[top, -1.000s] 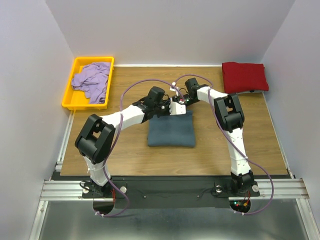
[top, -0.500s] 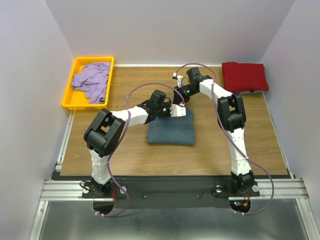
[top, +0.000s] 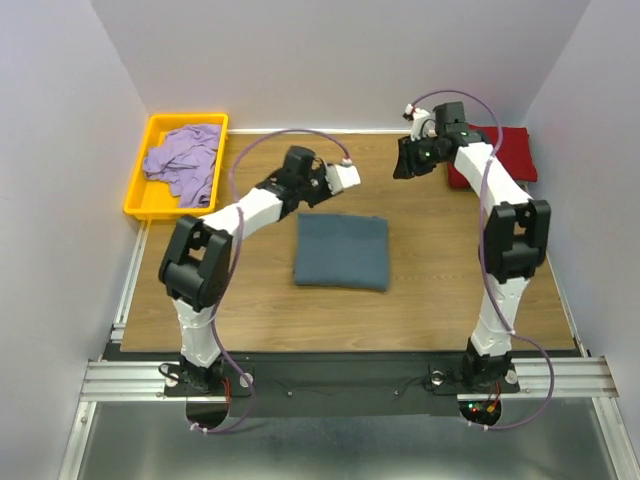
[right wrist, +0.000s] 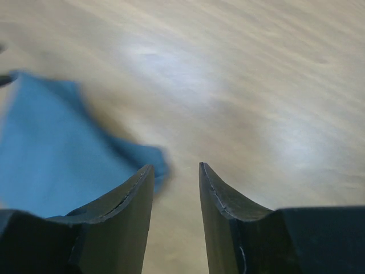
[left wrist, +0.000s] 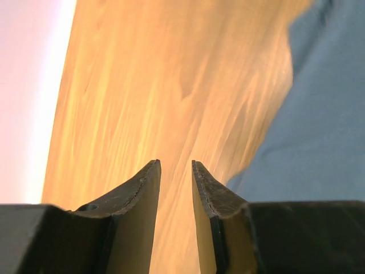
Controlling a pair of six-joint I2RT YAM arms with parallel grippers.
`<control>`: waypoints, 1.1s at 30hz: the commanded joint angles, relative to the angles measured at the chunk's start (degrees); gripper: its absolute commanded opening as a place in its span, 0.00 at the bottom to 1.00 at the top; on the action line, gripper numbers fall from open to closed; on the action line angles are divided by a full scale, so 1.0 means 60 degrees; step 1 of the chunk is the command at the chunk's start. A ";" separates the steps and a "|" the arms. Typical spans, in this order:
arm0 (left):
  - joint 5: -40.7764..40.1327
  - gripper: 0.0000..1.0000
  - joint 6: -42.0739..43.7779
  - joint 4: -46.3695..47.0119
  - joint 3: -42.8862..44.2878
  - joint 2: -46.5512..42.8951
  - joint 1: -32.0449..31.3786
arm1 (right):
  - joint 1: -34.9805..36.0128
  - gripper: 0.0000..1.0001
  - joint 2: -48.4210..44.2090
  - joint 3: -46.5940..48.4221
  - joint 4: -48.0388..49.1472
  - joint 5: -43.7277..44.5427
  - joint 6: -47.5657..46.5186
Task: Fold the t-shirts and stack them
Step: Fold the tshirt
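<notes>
The slate blue-grey t-shirt [top: 341,251] lies folded in a flat rectangle at mid-table. It also shows in the left wrist view [left wrist: 325,114] and the right wrist view [right wrist: 51,154]. The dark red t-shirt [top: 512,150] lies folded at the back right, partly hidden by my right arm. The lavender t-shirt [top: 183,164] lies crumpled in the yellow tray [top: 140,205]. My left gripper [top: 347,177] [left wrist: 175,163] is open and empty, above the wood behind the blue shirt. My right gripper [top: 400,167] [right wrist: 174,165] is open and empty, between the blue and red shirts.
The wooden table [top: 250,290] is walled by white panels on three sides. The yellow tray stands at the back left corner. Purple cables loop above both arms.
Both grippers have let go of the blue shirt's far edge and lifted off it. The left one drew back a little; the right one swung right toward the red shirt.
</notes>
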 commanded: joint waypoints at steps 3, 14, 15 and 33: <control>0.2407 0.40 -0.4489 -0.0914 -0.0353 -0.2510 0.0936 | 0.0327 0.40 -0.1928 -0.2097 0.0244 -0.3160 0.1390; 0.5603 0.30 -1.0221 0.3067 -0.3273 -0.2061 0.1230 | 0.0605 0.32 -0.0556 -0.3858 0.2439 -0.5084 0.3517; 0.5736 0.29 -1.0502 0.3317 -0.3214 -0.1783 0.1289 | 0.0620 0.32 -0.0363 -0.3727 0.2586 -0.5084 0.3750; 0.6600 0.22 -1.2717 0.5371 -0.1251 0.1958 0.3325 | 0.0063 0.24 0.1985 -0.1221 0.3511 -0.3443 0.4471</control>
